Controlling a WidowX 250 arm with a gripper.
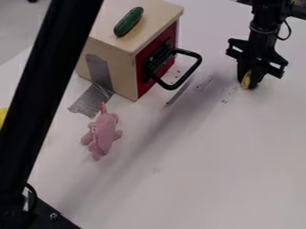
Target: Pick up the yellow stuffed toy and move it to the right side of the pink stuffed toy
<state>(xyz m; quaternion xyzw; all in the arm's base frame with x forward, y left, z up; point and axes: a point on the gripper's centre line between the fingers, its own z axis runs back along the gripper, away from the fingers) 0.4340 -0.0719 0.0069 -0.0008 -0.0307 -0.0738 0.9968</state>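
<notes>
At the upper right, the black gripper [251,81] points down at the white table, shut on a small yellow object [245,80]. Whether that object touches the table I cannot tell. To its left stands a wooden box [108,49] with a red front and a black looped handle [194,67] facing the gripper. A green cucumber [128,22] lies on the box's top. On the table below the box lies a pink plush toy [103,133].
Grey tape [91,100] runs from the box's side onto the white table [221,165]. A thick black bar [44,80] crosses the left side, with a yellow thing [3,116] at the left edge. Dark marks lie between handle and gripper.
</notes>
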